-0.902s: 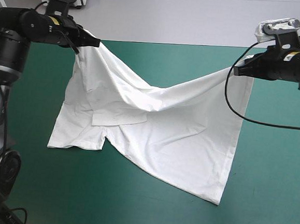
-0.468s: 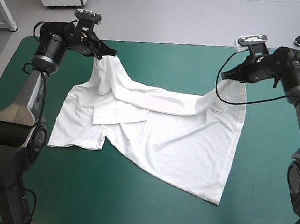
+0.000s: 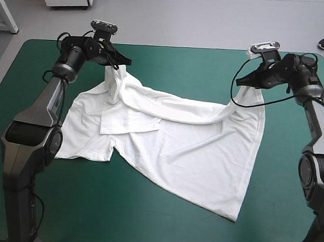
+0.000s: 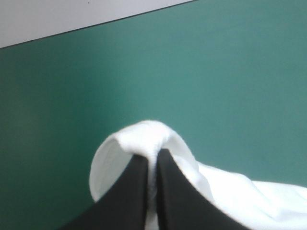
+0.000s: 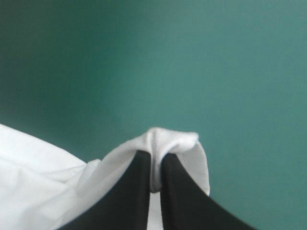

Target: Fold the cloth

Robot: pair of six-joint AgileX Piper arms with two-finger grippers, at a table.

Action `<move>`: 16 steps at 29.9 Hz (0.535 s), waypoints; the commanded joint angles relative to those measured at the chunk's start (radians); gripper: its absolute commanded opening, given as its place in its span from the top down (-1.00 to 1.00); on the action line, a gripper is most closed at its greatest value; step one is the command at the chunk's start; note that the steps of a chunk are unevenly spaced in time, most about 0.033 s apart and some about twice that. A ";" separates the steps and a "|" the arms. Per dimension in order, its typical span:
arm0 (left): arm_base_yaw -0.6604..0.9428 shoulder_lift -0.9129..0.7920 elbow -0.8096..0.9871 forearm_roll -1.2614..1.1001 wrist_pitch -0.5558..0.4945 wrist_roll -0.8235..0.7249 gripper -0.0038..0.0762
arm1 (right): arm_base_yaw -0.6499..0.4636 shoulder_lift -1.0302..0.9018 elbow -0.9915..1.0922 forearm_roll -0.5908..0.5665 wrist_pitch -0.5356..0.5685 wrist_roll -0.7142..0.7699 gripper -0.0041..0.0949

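- Pinching one far corner of the white T-shirt (image 3: pixel 176 150) in each gripper: my left gripper (image 3: pixel 119 66) and right gripper (image 3: pixel 242 81) are both clamped on bunched fabric, near the table's far edge.
- Most of the T-shirt lies spread and wrinkled on the teal-green cover (image 3: pixel 142 226), its far edge sagging between the two grips.
- To do this well, I would move both arms level and together, with the held edge taut, so the fold lands straight.
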 commanded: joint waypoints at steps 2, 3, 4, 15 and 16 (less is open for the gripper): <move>-0.001 -0.042 -0.034 -0.010 -0.075 0.000 0.93 | -0.001 -0.015 -0.054 0.004 -0.032 -0.007 0.94; -0.001 -0.037 -0.034 -0.010 -0.069 0.000 0.92 | -0.001 -0.011 -0.054 0.004 -0.025 -0.007 0.92; -0.001 -0.035 -0.034 -0.012 -0.064 0.002 0.92 | -0.001 -0.007 -0.054 0.004 -0.022 -0.013 0.88; 0.007 -0.091 -0.034 -0.040 0.089 0.053 -0.24 | -0.117 -0.034 -0.105 0.220 0.078 -0.099 -0.14; 0.010 -0.110 -0.034 -0.035 0.132 0.043 -0.25 | -0.133 -0.052 -0.108 0.254 0.089 -0.109 -0.15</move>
